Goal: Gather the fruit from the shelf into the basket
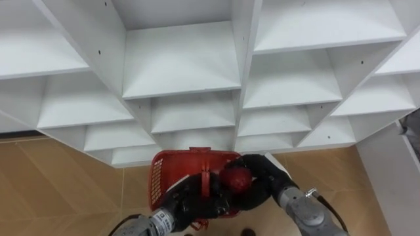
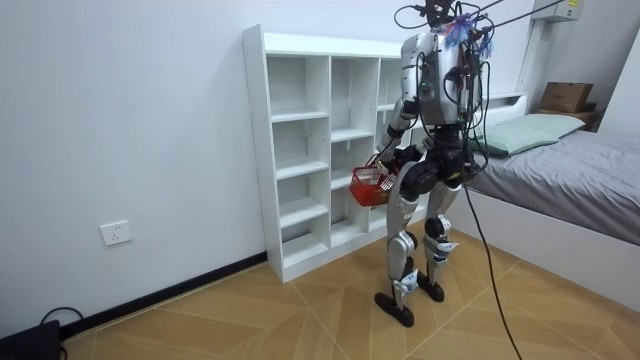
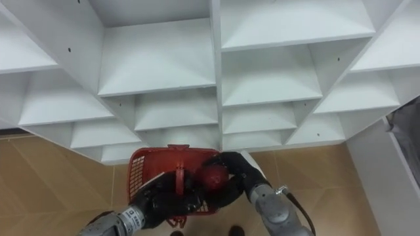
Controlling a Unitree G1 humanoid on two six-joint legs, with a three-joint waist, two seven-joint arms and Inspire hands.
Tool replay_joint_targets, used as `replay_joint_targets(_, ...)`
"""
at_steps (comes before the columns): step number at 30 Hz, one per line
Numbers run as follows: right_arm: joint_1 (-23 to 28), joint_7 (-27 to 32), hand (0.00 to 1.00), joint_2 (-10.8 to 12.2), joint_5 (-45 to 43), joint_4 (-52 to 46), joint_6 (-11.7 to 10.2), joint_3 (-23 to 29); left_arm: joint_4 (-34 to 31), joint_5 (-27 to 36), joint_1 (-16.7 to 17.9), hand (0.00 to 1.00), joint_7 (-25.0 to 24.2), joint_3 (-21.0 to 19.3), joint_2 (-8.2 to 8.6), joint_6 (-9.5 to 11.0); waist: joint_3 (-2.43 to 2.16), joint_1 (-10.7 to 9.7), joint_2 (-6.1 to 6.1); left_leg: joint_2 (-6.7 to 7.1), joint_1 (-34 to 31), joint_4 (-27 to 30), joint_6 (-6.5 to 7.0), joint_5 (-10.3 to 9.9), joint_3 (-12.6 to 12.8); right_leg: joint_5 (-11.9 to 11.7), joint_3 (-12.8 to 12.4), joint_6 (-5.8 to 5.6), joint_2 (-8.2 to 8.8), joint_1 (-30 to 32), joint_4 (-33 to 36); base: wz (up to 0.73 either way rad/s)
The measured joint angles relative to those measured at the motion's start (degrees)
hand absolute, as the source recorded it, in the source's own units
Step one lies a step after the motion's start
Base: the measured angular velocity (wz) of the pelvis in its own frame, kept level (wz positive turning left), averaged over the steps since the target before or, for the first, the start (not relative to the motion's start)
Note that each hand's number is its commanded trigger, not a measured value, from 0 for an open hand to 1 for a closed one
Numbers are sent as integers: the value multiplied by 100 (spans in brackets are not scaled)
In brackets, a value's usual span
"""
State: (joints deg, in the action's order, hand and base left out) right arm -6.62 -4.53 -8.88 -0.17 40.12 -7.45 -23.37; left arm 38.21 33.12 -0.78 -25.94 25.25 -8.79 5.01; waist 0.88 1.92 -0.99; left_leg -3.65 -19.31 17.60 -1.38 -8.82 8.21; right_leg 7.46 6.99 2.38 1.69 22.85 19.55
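A red plastic basket (image 1: 169, 172) hangs low in front of me, before the white closet shelves (image 1: 180, 65). My left hand (image 1: 189, 200) comes from the lower left, its dark fingers curled round the basket's red handle (image 1: 205, 178). My right hand (image 1: 261, 174) reaches in from the lower right, its fingers wrapped round a round red fruit (image 1: 235, 178) held over the basket's right side. What else lies in the basket is hidden by the hands. In the room view I stand upright facing the shelf unit, with the basket (image 2: 370, 184) at hip height.
The white shelf unit (image 2: 300, 140) stands against the wall, its open compartments (image 3: 157, 59) right before me. A bed (image 2: 570, 180) with a grey cover stands at the room view's right. Wooden floor (image 1: 59, 183) lies below the shelves.
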Motion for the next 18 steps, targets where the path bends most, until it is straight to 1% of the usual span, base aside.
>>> replay_joint_targets(3, -1, -13, 0, 13, 2, -34, 0, -3, 0, -8, 3, 100, 0, 40, 3, -4, 0, -1, 0, 0, 2, -2, 0, 0, 10, 0, -11, 0, 0, 1, -5, 0)
replay_joint_targets(5, -5, -34, 0, 66, 12, -58, -1, -6, 1, -11, 20, 100, -3, 99, 25, -14, 0, -1, 0, 0, 6, -2, 0, 0, 24, 0, -25, -1, -1, 2, -6, 0)
replay_joint_targets(18, 52, -163, 0, 49, 16, -59, -1, -10, 2, 0, 89, 100, -60, 106, 39, -58, 0, -12, 0, -1, 7, -2, 0, 0, 28, -1, -34, -2, -1, 7, 0, 0)
